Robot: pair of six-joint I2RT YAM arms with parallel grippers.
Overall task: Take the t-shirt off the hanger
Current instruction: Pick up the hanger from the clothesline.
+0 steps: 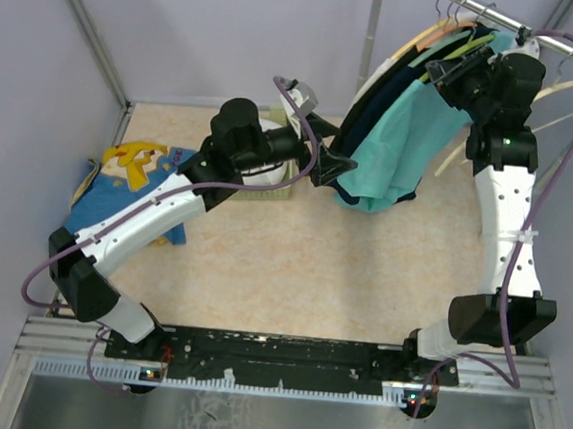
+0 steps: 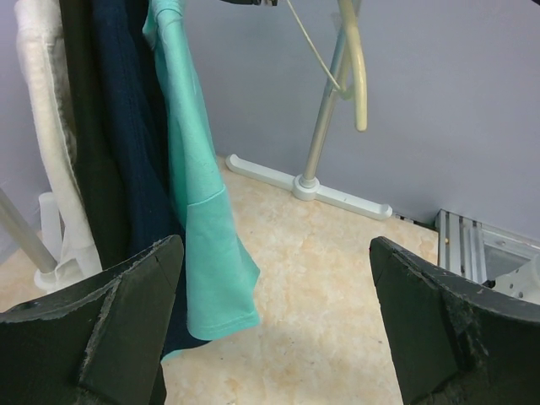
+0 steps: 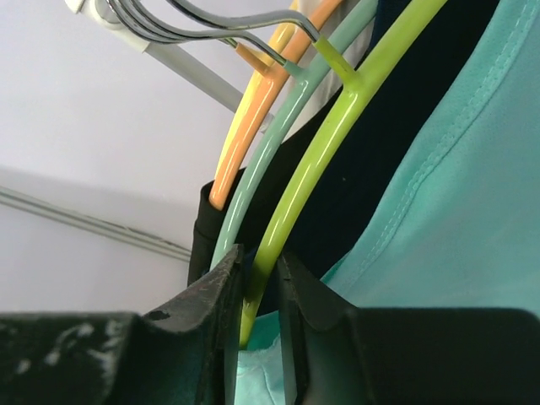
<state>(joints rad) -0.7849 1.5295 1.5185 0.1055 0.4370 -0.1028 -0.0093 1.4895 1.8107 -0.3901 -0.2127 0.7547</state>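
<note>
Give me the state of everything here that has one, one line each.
teal t-shirt, hanging on the green hanger, not yet off.
green hanger, hooked on the rail, pinched by the right gripper.
right gripper, shut on the green hanger.
left gripper, open, empty.
cream hanger, bare, hanging.
navy shirt, hanging beside the teal one.

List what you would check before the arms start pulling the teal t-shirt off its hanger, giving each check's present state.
1. Right gripper on the green hanger: ok, jaws pinch its arm.
2. Neighbouring hangers outside that grip: ok, orange hanger and pale teal hanger sit beside it.
3. Left gripper open: ok.
4. Left gripper holding the teal t-shirt: not ok, hem hangs ungripped.
5. T-shirt clear of the navy garment: cannot tell, they hang together.
</note>
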